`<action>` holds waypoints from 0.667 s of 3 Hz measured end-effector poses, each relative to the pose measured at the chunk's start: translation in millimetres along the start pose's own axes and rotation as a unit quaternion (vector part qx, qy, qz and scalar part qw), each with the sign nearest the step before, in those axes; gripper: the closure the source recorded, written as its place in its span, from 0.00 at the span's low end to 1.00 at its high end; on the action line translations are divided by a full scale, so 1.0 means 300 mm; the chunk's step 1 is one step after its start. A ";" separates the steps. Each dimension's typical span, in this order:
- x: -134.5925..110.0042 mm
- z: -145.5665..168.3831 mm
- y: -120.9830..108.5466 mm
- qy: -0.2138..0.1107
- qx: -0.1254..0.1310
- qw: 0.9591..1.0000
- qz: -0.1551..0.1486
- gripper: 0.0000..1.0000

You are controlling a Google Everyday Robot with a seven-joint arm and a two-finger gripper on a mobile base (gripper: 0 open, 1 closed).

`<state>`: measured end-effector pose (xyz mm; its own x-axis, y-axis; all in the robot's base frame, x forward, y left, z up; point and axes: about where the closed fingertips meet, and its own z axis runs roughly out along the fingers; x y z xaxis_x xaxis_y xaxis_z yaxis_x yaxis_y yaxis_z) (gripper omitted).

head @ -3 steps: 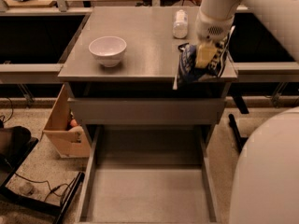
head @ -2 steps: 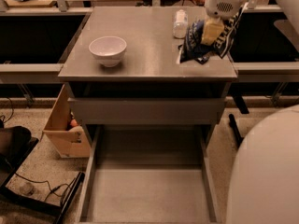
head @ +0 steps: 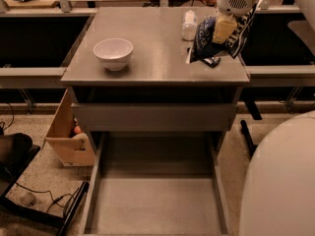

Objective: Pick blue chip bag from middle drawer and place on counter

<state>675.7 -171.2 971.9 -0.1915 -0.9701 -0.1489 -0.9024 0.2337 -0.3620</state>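
My gripper [head: 224, 29] is over the right side of the counter [head: 152, 65]. It is shut on the blue chip bag [head: 201, 42], a crinkly dark blue bag with white lettering. The bag hangs tilted from the fingers, its lower edge at or just above the counter top; I cannot tell if it touches. The middle drawer [head: 157, 205] is pulled open below, with a bare flat grey bottom. A drawer above it shows only its plain grey front panel [head: 155, 117].
A white bowl [head: 113, 53] stands on the counter's left side. A small white bottle [head: 189, 24] stands just left of the bag, and a small dark object [head: 212, 61] lies under it. A cardboard box [head: 69, 136] sits on the floor at left. My white body [head: 280, 181] fills the lower right.
The gripper has carried the blue chip bag from the counter's front right edge up and farther back over the counter top. The bowl and bottle have not moved.
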 end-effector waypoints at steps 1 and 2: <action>-0.055 0.027 -0.071 -0.026 0.024 0.999 -0.010 1.00; -0.273 0.114 -0.290 -0.129 0.093 0.987 -0.038 1.00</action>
<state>783.0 -109.8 984.0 0.0000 -0.9419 -0.3358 -0.8199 0.1923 -0.5393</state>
